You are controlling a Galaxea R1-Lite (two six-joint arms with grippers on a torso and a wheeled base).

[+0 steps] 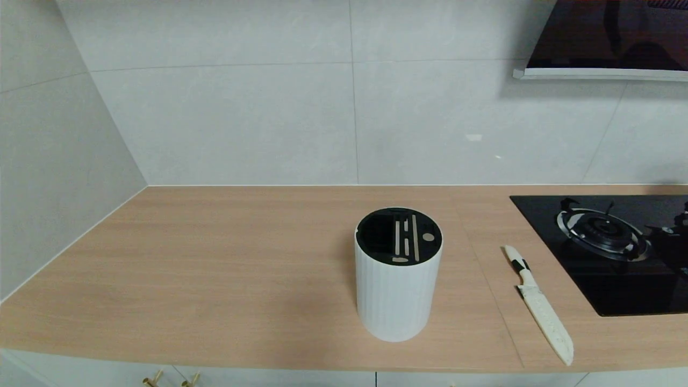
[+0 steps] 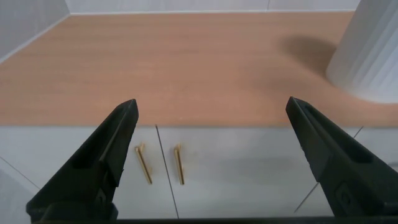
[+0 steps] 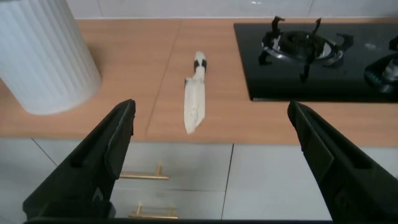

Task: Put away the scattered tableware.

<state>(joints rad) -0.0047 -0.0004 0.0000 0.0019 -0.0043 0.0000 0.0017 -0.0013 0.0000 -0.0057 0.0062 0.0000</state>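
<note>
A white ribbed cylindrical knife holder point(image 1: 398, 274) with a black slotted top stands on the wooden counter point(image 1: 215, 258), near its front edge. A white knife point(image 1: 537, 301) with a black band on its handle lies flat to the holder's right, blade tip at the counter's front edge. In the right wrist view, my right gripper point(image 3: 211, 162) is open, held in front of the counter and below its edge, with the knife point(image 3: 195, 93) and holder point(image 3: 43, 56) beyond. My left gripper point(image 2: 211, 155) is open, also in front of the counter, with the holder point(image 2: 370, 50) off to one side.
A black gas hob point(image 1: 607, 242) with a burner sits at the counter's right end, close to the knife. A range hood point(image 1: 607, 43) hangs above it. Tiled walls close the back and left. White cabinet doors with gold handles point(image 2: 160, 165) lie below the counter.
</note>
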